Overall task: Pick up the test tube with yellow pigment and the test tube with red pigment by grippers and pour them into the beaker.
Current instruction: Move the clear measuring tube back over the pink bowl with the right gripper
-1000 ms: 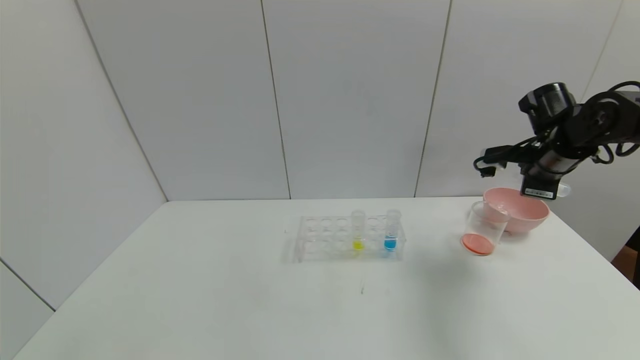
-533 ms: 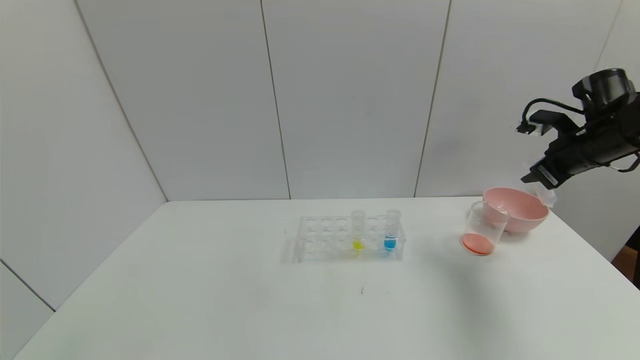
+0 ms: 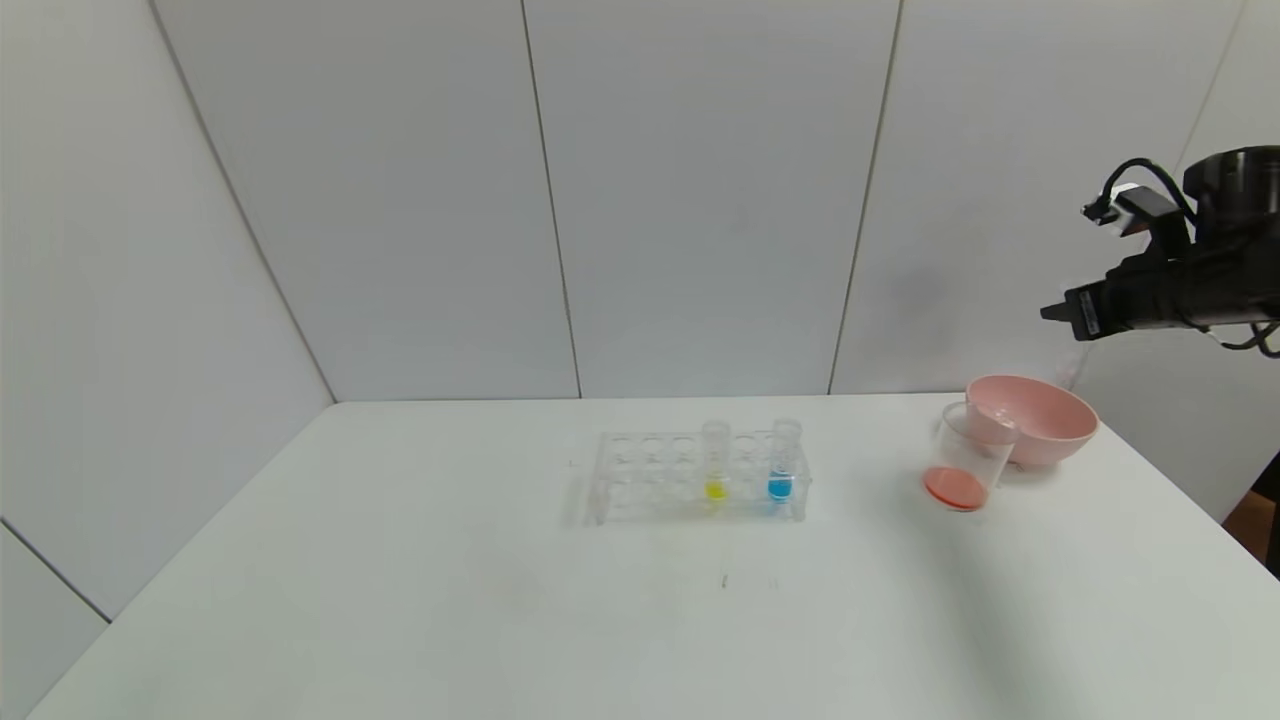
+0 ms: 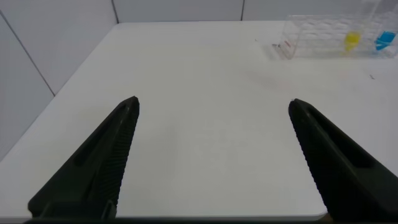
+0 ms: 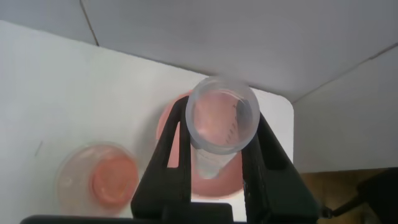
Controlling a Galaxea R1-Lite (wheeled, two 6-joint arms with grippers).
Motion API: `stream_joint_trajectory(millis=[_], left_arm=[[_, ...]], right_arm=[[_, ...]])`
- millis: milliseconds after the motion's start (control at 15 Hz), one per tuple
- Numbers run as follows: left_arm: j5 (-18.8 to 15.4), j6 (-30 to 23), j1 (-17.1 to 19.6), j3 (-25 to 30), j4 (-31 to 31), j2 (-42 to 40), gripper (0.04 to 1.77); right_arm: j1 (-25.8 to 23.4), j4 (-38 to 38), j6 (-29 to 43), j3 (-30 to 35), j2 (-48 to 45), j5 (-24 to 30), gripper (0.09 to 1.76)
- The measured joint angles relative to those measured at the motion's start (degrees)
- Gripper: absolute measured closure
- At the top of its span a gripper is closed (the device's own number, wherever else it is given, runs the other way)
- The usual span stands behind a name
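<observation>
Head view: black two-fingered right gripper high above pink bowl at table's right rear. Clear straight-sided beaker, orange-red liquid in bottom, just beside bowl. Clear ribbed-top test tube with yellow pigment upright in clear plastic rack, mid-table, next to blue-liquid tube.

Left wrist view: left gripper parked well above table, jaws wide apart, nothing between.

Right wrist view: right gripper clamped on emptied clear ribbed-top test tube with red pigment, bowl below. Judgement: lower tube into bowl before release, avoid knocking beaker.
</observation>
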Motion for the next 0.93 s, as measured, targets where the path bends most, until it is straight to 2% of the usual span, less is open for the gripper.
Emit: stream_joint_trajectory(millis=[267,400,600,933], left_arm=[[0.0,0.0,0.0,0.0,0.0,0.0,0.09],[0.0,0.0,0.0,0.0,0.0,0.0,0.09],[0.0,0.0,-0.02,0.0,0.0,0.0,0.09],[0.0,0.0,0.0,0.0,0.0,0.0,0.09]], right_arm=[[0.24,-15.86,3.05,8.66,1.44,0.13,1.32],[-0.09,-20.24,4.63,10.7,2.51,-0.06,1.32],[-0.94,-29.64,11.69,12.87,4.35,0.35,1.32],[-3.12,-42.28,11.75,19.33,7.5,1.04,1.32]])
